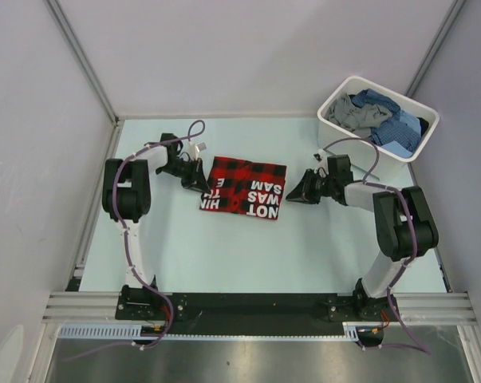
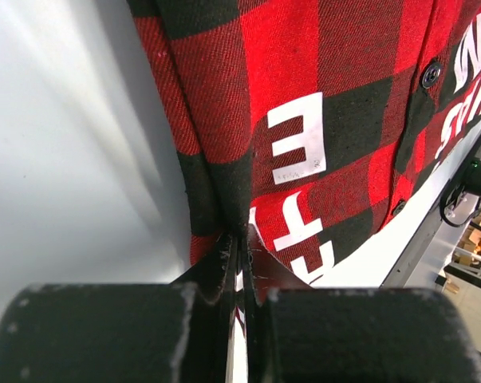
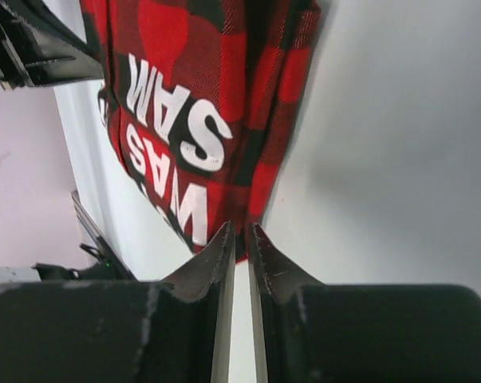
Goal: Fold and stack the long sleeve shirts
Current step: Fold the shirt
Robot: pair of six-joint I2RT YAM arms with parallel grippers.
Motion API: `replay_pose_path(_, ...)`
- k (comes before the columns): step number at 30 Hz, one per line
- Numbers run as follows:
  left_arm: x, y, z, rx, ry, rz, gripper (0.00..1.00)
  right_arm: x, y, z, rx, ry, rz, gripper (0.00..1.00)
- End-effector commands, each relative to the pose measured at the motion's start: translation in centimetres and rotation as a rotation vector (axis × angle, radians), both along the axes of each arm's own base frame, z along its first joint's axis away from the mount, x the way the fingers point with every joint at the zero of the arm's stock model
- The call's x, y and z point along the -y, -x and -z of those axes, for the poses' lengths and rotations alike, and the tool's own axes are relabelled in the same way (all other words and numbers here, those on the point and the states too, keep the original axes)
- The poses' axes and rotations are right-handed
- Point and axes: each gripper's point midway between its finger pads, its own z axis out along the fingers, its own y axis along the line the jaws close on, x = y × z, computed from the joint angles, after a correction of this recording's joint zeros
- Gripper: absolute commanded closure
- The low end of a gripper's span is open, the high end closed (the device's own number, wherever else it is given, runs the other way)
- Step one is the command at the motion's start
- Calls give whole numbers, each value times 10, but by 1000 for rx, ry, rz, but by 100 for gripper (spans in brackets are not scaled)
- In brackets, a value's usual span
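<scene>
Arms: white tube links w/ bulky black joint housings; left arm (image 1: 127, 191), right arm (image 1: 400, 227).
Cables: thin purple cable (image 1: 129, 239) looped along ea. arm.
Grippers: matte black; left gripper (image 1: 201, 185), right gripper (image 1: 290, 195); wedge-tipped fingers (image 2: 212, 279), pale scuffs.
Bases: black base mounts (image 1: 138, 302), near edge.

A folded red-and-black check shirt (image 1: 244, 187) with white lettering lies on a pale desk (image 1: 248, 247). The left gripper (image 1: 202, 185) meets its left edge, the right gripper (image 1: 292, 194) is just short of its right edge. Far right, a white tub (image 1: 384, 166) holds blue check and grey shirts (image 1: 380, 120).
</scene>
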Motion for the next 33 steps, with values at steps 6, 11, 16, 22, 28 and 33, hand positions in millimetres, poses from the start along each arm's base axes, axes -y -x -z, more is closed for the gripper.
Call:
replay_pose_path(6,-2,-3,5,15,-12,19,96,-30,-26,-4,58,-76,57,81)
replay_pose_path(11,-2,-2,-2,36,-4,27,96,-35,-29,9,23,-70,44,77)
replay_pose_path(16,-3,5,-3,36,-3,34,96,-38,-33,15,8,-66,43,78)
replay_pose_path(22,-3,9,0,26,-2,35,96,-28,-29,11,-1,-70,51,80)
replay_pose_path(28,-3,8,-1,29,-1,34,96,-18,-25,12,2,-61,52,81)
replay_pose_path(33,-4,8,-1,29,-3,34,96,-29,-26,12,0,-77,44,81)
